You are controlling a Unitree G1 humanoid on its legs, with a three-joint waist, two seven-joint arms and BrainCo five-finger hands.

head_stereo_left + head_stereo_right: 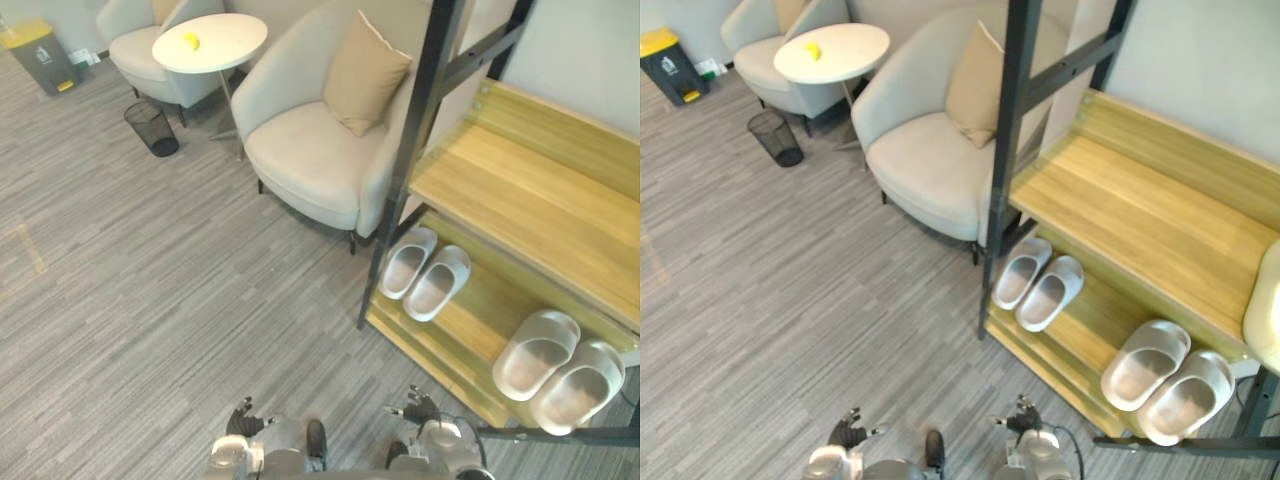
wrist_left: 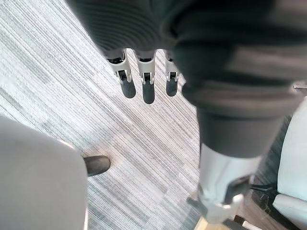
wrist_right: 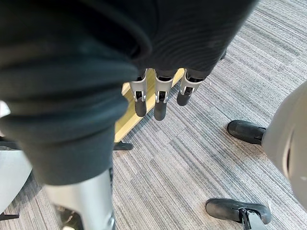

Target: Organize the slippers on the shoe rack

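Left hand and right hand hung released; slippers sat paired on rack, so straightening probably needed only gentle nudges.

Upper left, a small yellow object on the round white table is unidentifiable; the black-framed wooden shoe rack runs off right.
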